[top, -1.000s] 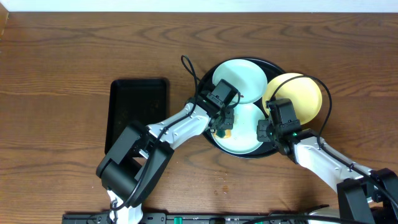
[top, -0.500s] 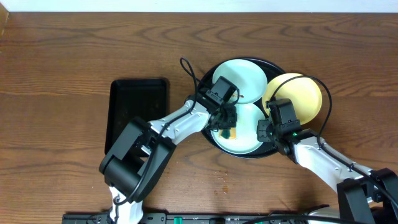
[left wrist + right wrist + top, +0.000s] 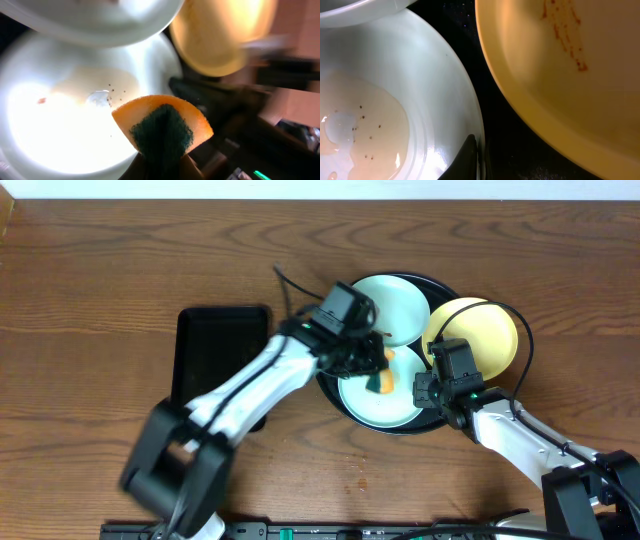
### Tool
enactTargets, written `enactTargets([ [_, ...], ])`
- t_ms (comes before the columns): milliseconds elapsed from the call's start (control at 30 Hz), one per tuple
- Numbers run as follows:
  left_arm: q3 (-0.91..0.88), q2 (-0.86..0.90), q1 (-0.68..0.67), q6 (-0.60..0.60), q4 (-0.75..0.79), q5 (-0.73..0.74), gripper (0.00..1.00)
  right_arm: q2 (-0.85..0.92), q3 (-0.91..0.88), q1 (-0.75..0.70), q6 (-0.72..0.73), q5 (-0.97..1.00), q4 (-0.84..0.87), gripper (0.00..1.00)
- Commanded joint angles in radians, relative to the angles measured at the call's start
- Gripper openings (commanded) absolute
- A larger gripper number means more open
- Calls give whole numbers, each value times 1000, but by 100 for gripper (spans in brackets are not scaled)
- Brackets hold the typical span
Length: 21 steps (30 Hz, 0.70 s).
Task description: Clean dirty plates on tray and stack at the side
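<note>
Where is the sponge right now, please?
Overhead view: the sponge is held by the left gripper over the near white plate on the round tray.

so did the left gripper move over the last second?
Yes. In the overhead view the left gripper, holding the sponge, shifted right across the near white plate, toward the yellow plate.
</note>
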Motion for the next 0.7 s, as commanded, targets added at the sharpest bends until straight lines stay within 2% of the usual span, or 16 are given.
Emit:
enactTargets([
  [0,28,-94,23,32,-68,-156,8,15,-11,4,-8,-5,-15,3],
  [133,23,-96,18,45,-120,-193,7,15,-11,4,-8,-11,-13,3],
  [333,14,-45,-50,37,-96,-242,7,15,-10,4,-8,-11,-14,4],
  [500,14,26,-137,-121,-70,-339,8,15,-10,4,-8,-12,-13,3],
  [667,14,86,-177,-177,-72,-456,7,15,-10,4,-8,-12,-14,3],
])
